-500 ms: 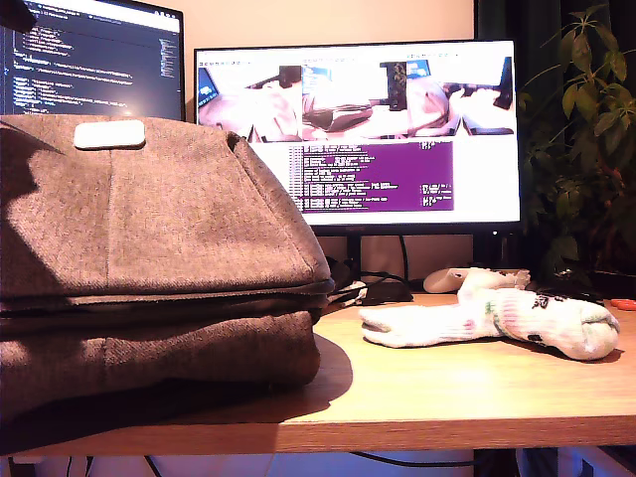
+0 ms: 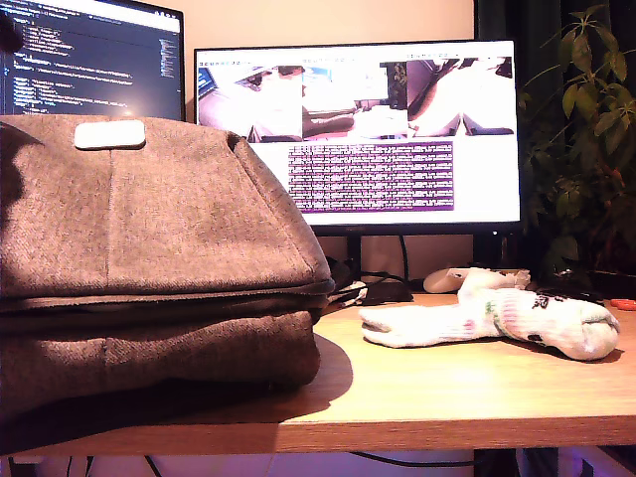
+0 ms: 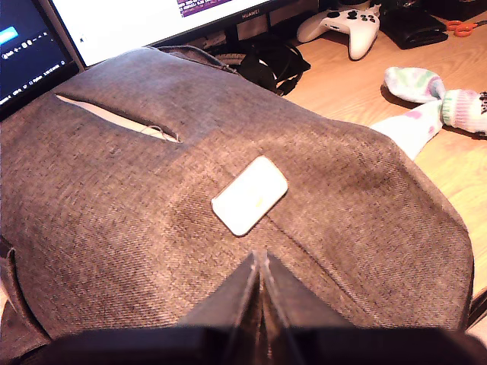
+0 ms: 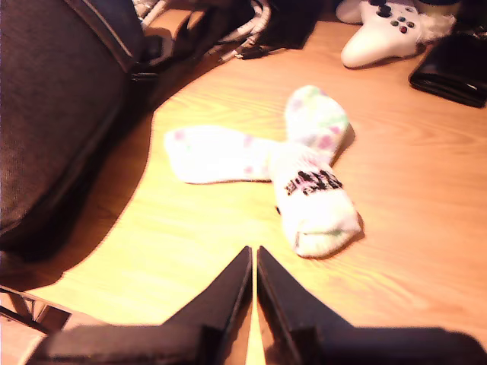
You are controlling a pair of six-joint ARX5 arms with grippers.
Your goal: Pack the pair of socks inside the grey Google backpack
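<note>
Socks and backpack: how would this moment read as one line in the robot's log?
stage: start | socks: on desk, unheld | backpack: zipped, lying flat | my first gripper: shut above backpack | my second gripper: shut, empty, above desk near socks

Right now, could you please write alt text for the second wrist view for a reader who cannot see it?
My second gripper, jaws shut, hangs over a light wooden desk just short of two thick white knitted socks lying crossed. The grey woven-fabric backpack lies beside them, with a white game controller and a black wallet-like item beyond.
</note>
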